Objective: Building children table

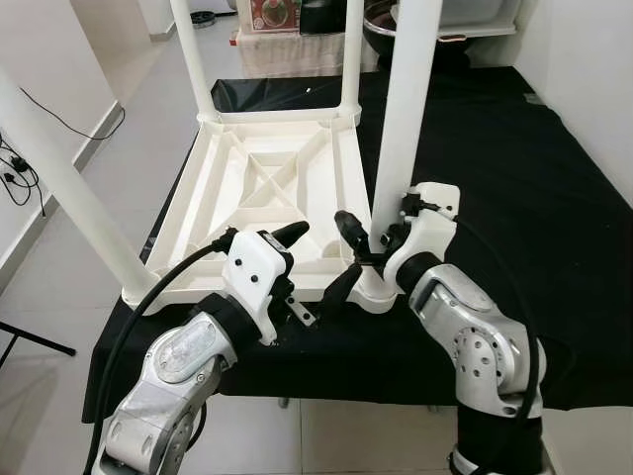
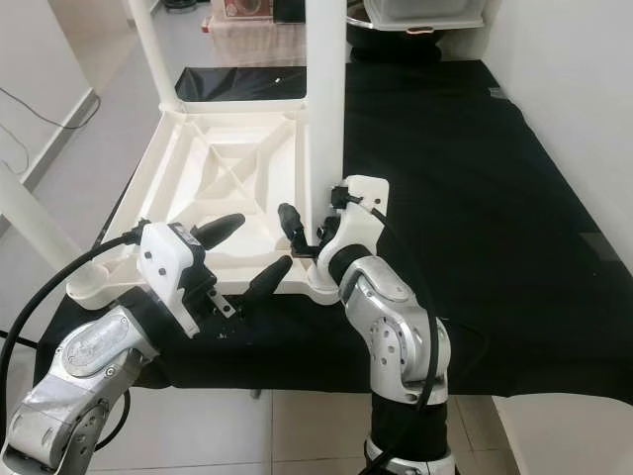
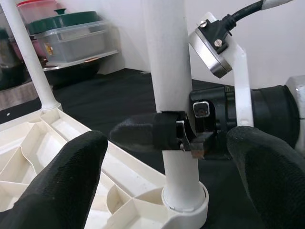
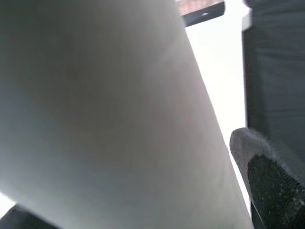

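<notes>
We judged the step in hand to be seating the fourth leg of the white moulded-plastic children's tabletop (image 1: 247,188), which lay upside down, ribbed underside up, on the black cloth-covered work surface (image 1: 534,178). At the left, our left gripper (image 1: 307,262) hovered with its black fingers spread, just beside the near edge and gripping nothing. At the right, our right gripper (image 1: 368,247) pinched the smooth white cylindrical leg (image 1: 396,129) low down, above the round corner socket (image 3: 183,210). The leg stood upright in that socket. The next move probably called for downward pressure or twisting to lock it.
</notes>
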Controlling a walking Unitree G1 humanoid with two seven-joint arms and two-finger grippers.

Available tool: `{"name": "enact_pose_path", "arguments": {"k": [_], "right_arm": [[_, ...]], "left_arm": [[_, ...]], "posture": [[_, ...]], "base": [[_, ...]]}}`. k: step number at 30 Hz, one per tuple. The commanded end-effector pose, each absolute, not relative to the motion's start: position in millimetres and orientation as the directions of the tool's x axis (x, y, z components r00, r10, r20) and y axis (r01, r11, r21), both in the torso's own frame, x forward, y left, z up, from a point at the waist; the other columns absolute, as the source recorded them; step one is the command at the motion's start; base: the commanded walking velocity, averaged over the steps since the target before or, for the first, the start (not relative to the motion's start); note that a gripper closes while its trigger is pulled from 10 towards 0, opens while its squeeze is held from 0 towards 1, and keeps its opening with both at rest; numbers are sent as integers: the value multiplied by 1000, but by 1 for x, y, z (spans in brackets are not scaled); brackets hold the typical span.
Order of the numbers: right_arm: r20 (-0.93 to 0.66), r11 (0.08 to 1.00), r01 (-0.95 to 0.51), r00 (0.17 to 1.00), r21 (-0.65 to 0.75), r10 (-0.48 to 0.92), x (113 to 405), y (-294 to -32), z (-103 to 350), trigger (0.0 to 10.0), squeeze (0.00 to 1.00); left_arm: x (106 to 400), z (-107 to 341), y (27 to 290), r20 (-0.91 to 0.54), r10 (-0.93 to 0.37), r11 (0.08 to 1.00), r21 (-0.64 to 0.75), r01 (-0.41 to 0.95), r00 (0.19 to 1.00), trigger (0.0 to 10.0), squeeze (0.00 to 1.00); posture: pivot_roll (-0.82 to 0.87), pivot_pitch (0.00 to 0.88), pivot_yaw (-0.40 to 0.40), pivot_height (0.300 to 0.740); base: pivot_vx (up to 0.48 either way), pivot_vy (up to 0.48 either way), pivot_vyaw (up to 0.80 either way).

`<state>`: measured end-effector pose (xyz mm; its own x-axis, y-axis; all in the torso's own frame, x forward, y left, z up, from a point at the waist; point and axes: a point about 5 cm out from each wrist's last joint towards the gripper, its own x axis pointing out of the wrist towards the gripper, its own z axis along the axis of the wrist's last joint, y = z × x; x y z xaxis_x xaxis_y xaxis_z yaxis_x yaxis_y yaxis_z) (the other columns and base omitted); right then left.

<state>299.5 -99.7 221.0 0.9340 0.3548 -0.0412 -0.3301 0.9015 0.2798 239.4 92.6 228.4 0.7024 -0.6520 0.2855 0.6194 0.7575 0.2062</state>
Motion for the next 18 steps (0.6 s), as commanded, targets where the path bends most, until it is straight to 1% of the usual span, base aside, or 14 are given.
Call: {"name": "enact_pose_path", "arguments": {"k": [1,3,4,5,9,10,12,13,15,16,17,18], "right_arm": [[-66,872,-412,894,263,442,295,-83,218,10000,1000],[-71,871,-422,889,253,451,294,-82,217,10000,1000],[-70,904,-384,913,188,402,299,-90,215,10000,1000],[-61,917,-362,924,167,377,301,-95,215,10000,1000],[-21,931,-331,941,152,338,308,-105,223,10000,1000],[41,939,-310,951,149,308,312,-114,239,10000,929],[66,941,-305,952,147,298,313,-117,245,10000,929],[100,942,-298,953,156,285,313,-121,254,10000,643],[122,942,-294,953,164,277,313,-123,259,10000,643],[148,943,-291,952,164,268,313,-124,267,10000,0],[148,943,-291,952,164,268,313,-124,267,10000,0],[183,940,-297,947,170,266,312,-125,276,10000,0]], "left_arm": [[240,224,94,266,-649,760,211,614,712,10000,0],[240,224,94,266,-649,761,210,614,713,10000,0],[241,224,95,266,-645,764,211,610,716,10000,0],[241,224,95,267,-643,766,211,608,718,10000,0],[242,224,95,268,-638,770,210,602,722,10000,0],[242,223,96,265,-635,772,208,600,725,10000,0],[242,222,96,263,-635,773,207,600,726,10000,0],[242,221,95,260,-635,772,207,601,727,10000,0],[242,220,95,258,-635,772,206,601,728,10000,0],[242,219,95,257,-636,772,204,602,728,10000,0],[242,219,95,257,-636,772,204,602,728,10000,0],[242,218,94,255,-637,771,203,603,728,10000,0]], "posture": [[34,141,-1,740],[34,141,-1,740],[33,140,2,740],[33,140,2,740],[31,138,7,740],[27,139,11,740],[27,139,11,740],[26,139,10,740],[26,139,10,740],[24,138,12,740],[24,138,12,740],[24,135,11,740]], "base": [[0,0,0],[0,0,0],[0,0,0],[0,0,0],[0,0,0],[0,0,0],[0,0,0],[0,0,0],[0,0,0],[0,0,0],[0,0,0],[0,0,0]]}}
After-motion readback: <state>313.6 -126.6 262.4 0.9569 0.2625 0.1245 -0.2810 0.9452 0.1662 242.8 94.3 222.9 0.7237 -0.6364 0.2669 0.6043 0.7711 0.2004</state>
